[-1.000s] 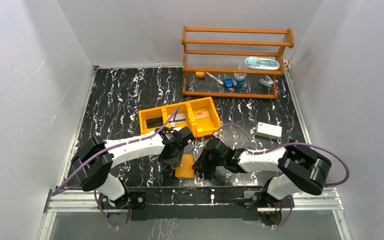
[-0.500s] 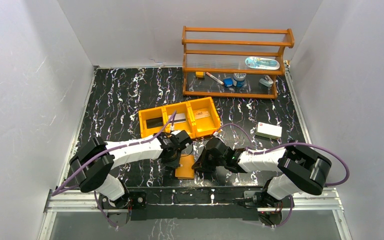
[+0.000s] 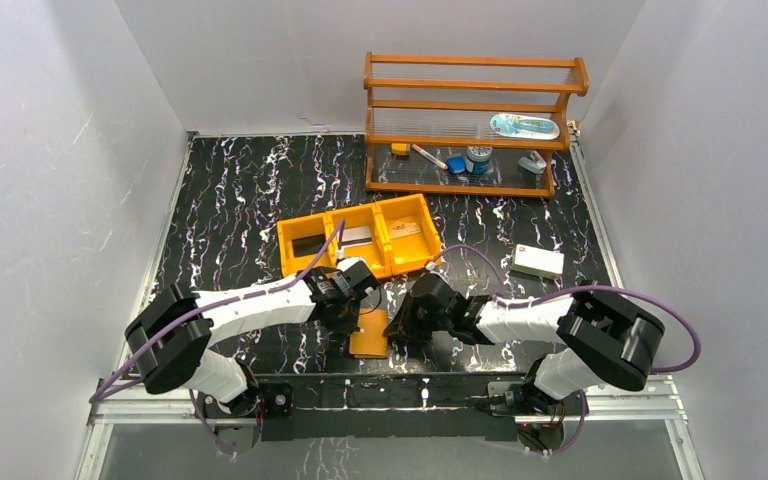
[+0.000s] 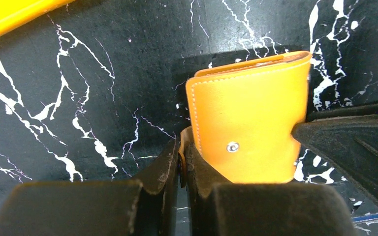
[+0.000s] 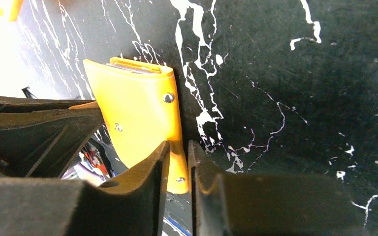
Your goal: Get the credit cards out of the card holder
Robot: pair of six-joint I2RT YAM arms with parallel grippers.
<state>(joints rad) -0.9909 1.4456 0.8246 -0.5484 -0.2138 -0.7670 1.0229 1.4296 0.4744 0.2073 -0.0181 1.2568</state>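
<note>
The orange card holder (image 3: 371,338) lies folded near the front edge between both grippers. My left gripper (image 3: 356,312) is shut on its snap tab (image 4: 183,147) at the holder's (image 4: 248,123) left side. My right gripper (image 3: 393,328) is opening at the holder's (image 5: 138,113) right edge. Thin grey card edges (image 5: 130,67) peek from the holder's far end. A dark card (image 3: 308,244), a grey card (image 3: 357,236) and a tan card (image 3: 405,229) lie in the tray compartments.
The orange three-compartment tray (image 3: 282,248) sits just behind the grippers. A white box with a red mark (image 3: 538,262) lies to the right. A wooden shelf (image 3: 470,125) with small items stands at the back right.
My left gripper has stayed at the holder's left side and closed on its tab. The right gripper and the holder have stayed put.
</note>
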